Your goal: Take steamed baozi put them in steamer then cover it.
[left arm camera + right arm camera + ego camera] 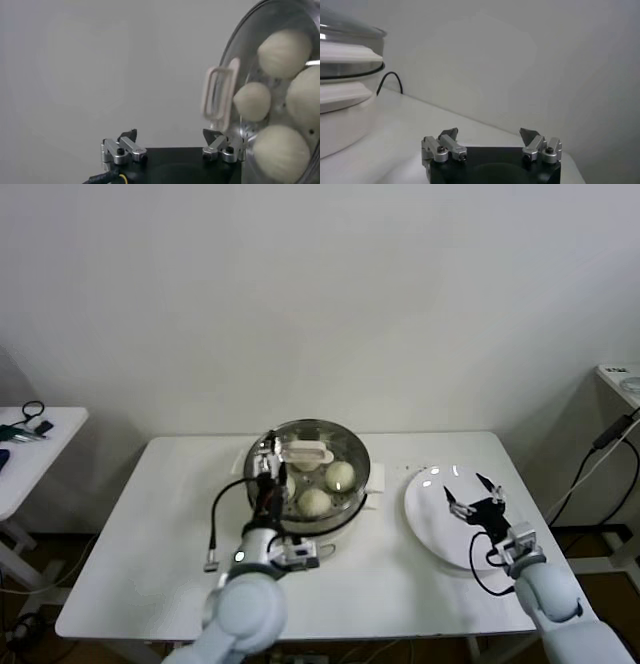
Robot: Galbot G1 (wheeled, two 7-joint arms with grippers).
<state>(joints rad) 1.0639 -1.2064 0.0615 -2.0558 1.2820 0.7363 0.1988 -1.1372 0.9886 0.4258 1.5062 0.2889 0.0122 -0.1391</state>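
Note:
The steamer (pixel 352 502) stands mid-table on its white pot base, with the glass cover (pixel 330 436) lying on it. Its cream bar handle (pixel 307 452) faces up. Several cream-white baozi (pixel 340 475) show through the glass. My left gripper (pixel 270 466) hangs open at the cover's left edge, beside the handle, holding nothing. In the left wrist view the handle (pixel 220 95) and the baozi (pixel 284 52) lie just past my open left gripper (pixel 171 136). My right gripper (pixel 475 496) hovers open over the white plate (pixel 435 524); in its own view the gripper (pixel 489 135) is empty, and the steamer (pixel 345 75) stands off to one side.
A black cable (pixel 215 529) loops from my left arm over the table's front left. A side table (pixel 50 434) with small tools stands at far left, and another table edge (pixel 620 379) with a hanging cable at far right.

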